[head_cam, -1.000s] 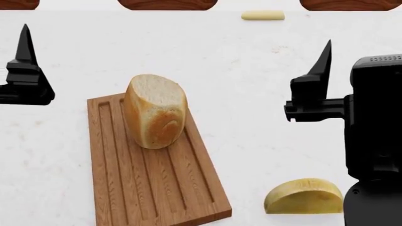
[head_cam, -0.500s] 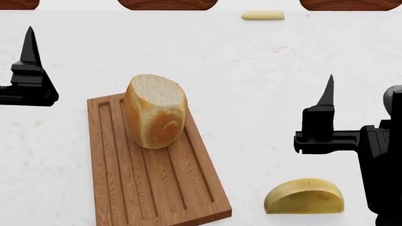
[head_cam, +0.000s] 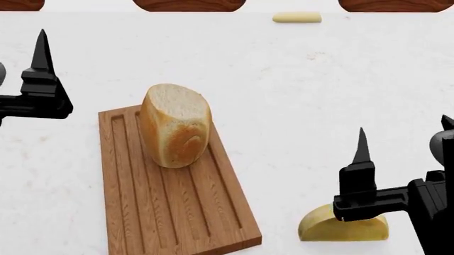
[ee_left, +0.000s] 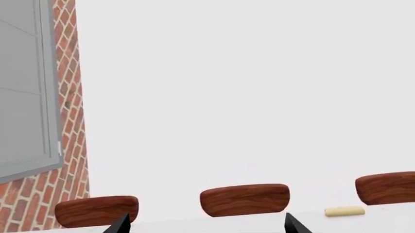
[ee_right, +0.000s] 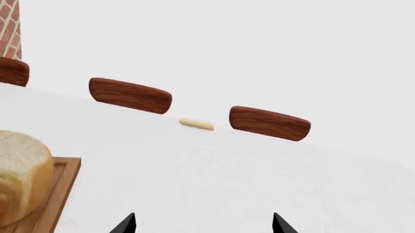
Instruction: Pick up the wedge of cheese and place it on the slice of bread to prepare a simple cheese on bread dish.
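Observation:
The wedge of cheese (head_cam: 318,225), a yellow half-disc, lies on the white table near the front right. My right gripper (head_cam: 403,123) hangs over it and hides its top edge, open with nothing between its fingertips (ee_right: 129,219). The slice of bread (head_cam: 175,126), a thick golden-crusted chunk with a white cut face, stands on the wooden cutting board (head_cam: 177,207). It also shows in the right wrist view as bread (ee_right: 19,182) at the frame's edge. My left gripper (ee_left: 206,222) is open and empty, with one finger (head_cam: 41,58) at the far left, apart from the board.
A small pale yellow bar (head_cam: 296,17) lies at the table's far edge. Brown wooden chair backs (head_cam: 188,4) line that edge. A brick wall with a grey window frame (ee_left: 65,97) stands beyond. The board's long side runs toward the front edge.
My right gripper has moved toward the table's front edge and now overlaps the wedge of cheese. The left gripper has drifted slightly right. Bread and cheese have not moved.

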